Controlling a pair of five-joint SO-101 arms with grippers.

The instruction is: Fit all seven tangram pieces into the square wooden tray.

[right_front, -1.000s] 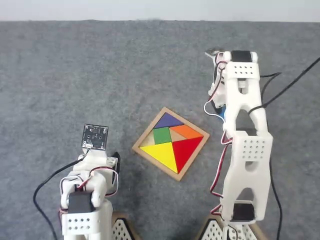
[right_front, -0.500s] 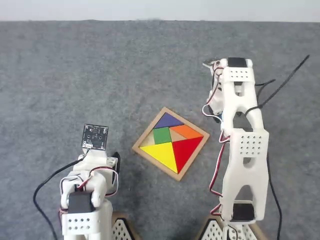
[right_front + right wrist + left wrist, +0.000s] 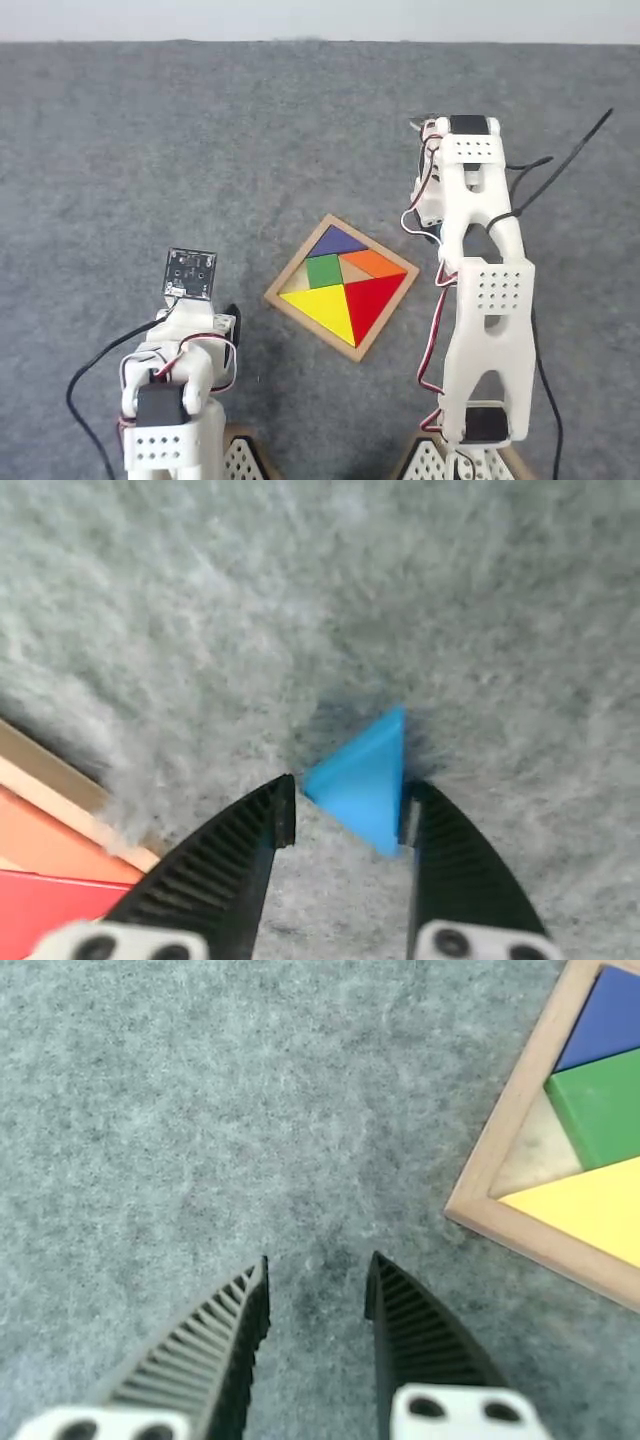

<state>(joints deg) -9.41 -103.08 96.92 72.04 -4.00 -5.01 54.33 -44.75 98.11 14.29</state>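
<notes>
Blue triangle [image 3: 360,780] lies on the carpet [image 3: 500,580] between the right gripper [image 3: 345,815]'s half-spread jaws, wooden tray [image 3: 504,1130] just beside, while the left gripper [image 3: 320,1260] hangs parted and empty near the tray's corner.

No legible text, label, number or sign on any visible surface.

Square wooden tray [image 3: 297,255]: pale tan rim, bare tan patches inside. Pieces in it: blue-violet triangle [image 3: 337,241], green square [image 3: 323,270], orange flat piece [image 3: 372,263], yellow triangle [image 3: 327,305], red triangle [image 3: 375,298]. Loose light blue triangle [image 3: 362,777]. Mottled grey felt table cover [image 3: 150,150]. White left arm [image 3: 170,400], white right arm [image 3: 485,300].
</notes>
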